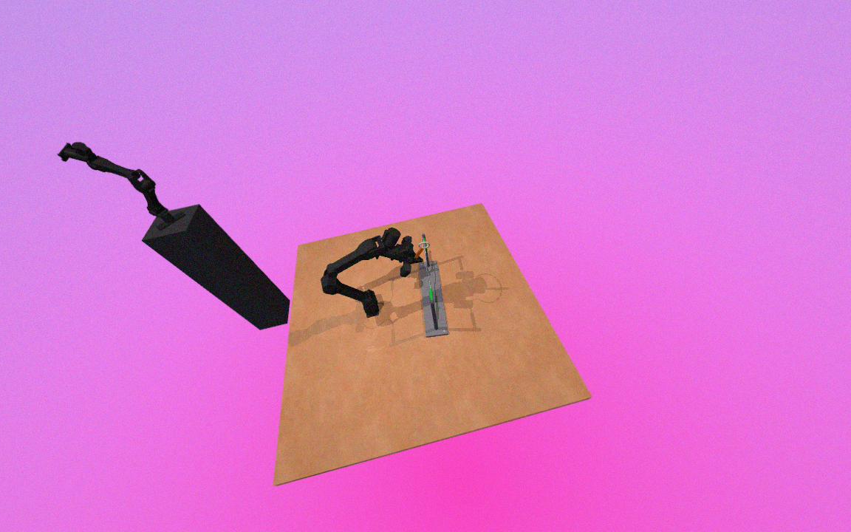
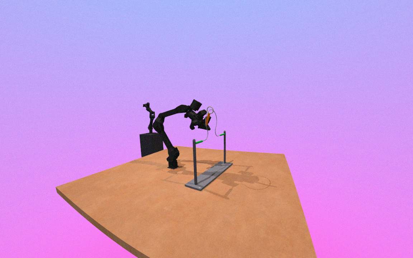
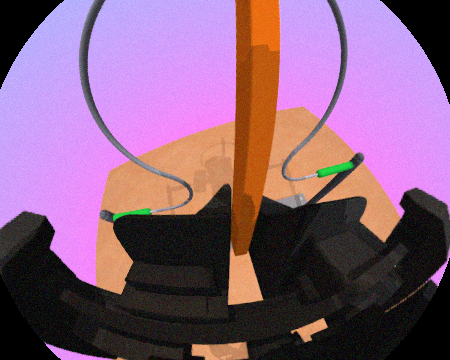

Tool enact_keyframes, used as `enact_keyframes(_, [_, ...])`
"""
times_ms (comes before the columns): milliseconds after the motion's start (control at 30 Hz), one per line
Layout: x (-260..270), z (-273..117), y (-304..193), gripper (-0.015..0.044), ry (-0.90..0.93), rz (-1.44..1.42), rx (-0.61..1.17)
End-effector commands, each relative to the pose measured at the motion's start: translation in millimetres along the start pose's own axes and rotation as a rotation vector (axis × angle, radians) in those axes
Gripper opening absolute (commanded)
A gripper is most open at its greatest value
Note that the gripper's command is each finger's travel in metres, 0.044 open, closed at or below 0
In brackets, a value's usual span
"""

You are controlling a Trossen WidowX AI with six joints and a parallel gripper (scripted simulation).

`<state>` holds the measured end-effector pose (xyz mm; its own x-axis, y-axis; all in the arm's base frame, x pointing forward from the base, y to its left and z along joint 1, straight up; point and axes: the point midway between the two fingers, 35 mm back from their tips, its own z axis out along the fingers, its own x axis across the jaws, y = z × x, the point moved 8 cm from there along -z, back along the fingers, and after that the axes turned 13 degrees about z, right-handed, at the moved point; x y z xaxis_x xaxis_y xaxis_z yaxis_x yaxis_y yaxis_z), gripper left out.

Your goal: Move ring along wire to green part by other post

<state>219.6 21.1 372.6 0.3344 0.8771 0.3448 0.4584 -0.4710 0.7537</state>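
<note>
My gripper (image 1: 417, 258) (image 2: 207, 123) (image 3: 231, 188) is shut on the orange handle (image 1: 419, 253) (image 2: 208, 118) (image 3: 257, 100), which points upward from the fingers. The white ring (image 1: 419, 245) is at the handle's upper end, near the top of the wire's arch in the exterior view; it is out of the wrist view. The grey wire (image 2: 215, 123) (image 3: 84, 65) appears to pass through the ring, but any contact is too small to tell. One green part (image 2: 198, 142) (image 3: 132, 215) is by the nearer post (image 2: 194, 163); the other green part (image 2: 222, 134) (image 3: 335, 169) is by the farther post (image 2: 224, 149).
The posts stand on a grey base plate (image 1: 428, 325) (image 2: 205, 178) on the wooden table (image 1: 362, 397) (image 2: 169, 205). A second black arm (image 1: 111, 165) (image 2: 151, 119) stands on a black pedestal (image 1: 217, 264) (image 2: 151, 144) beyond the table's edge. The wire's two sides curve down on either side of the handle.
</note>
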Motion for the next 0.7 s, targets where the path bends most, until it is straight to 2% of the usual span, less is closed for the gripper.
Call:
enact_keyframes(0, [0.2, 0.2, -0.5, -0.0150, -0.031, -0.052, -0.014])
enact_keyframes(667, [0.4, 1.7, -3.4, -0.0150, -0.170, -0.274, -0.080])
